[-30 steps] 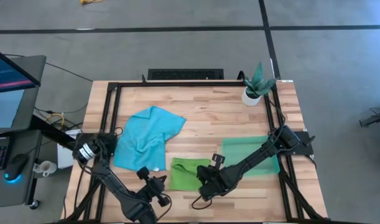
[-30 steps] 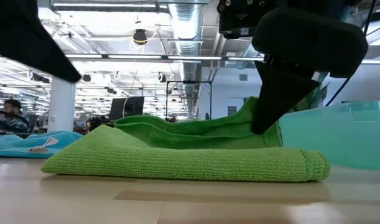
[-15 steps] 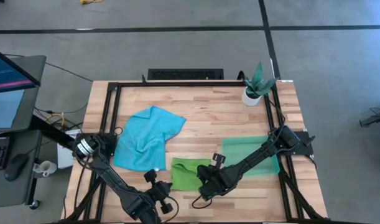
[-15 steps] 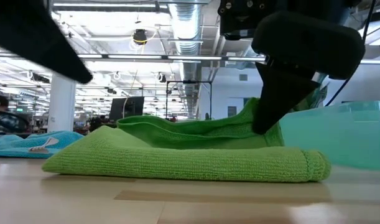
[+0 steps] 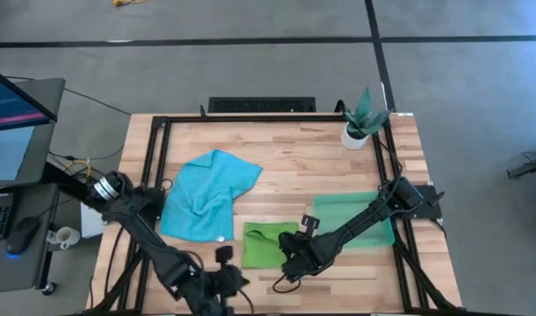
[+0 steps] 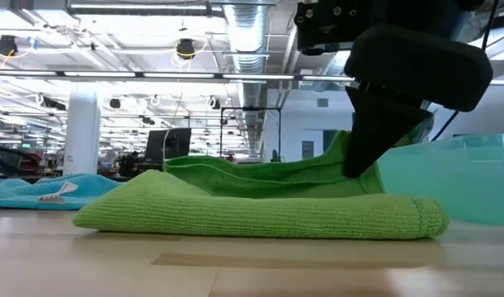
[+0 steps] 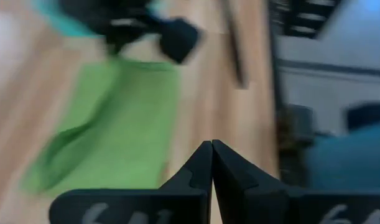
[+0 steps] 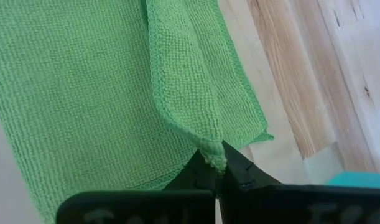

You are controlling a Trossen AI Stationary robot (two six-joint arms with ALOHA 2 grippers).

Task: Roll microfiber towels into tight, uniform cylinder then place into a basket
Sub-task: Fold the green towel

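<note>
Table point(image 5: 285, 158): wood top in a black frame.

Blue towel point(image 5: 206, 193): left half, spread and rumpled, untouched; it is judged to be waiting its turn.

Basket point(image 5: 353, 211): against the right edge, near side, just right of the green towel, so a finished roll needs only a short carry.

Green towel point(image 5: 266, 244): near the front edge, about centre, folded into a flat pad with a thick rounded fold along its near side. No cylinder is formed yet.

Right gripper point(image 8: 217, 163): closed on a corner of the green towel, the hem pinched up into a ridge, probably to start or tighten the roll.

Left gripper point(image 7: 212, 163): at the front edge, left of the green towel, fingers pressed together, nothing held; raised and on the move.

Plant pot point(image 5: 356, 134): far right corner, not involved.
</note>
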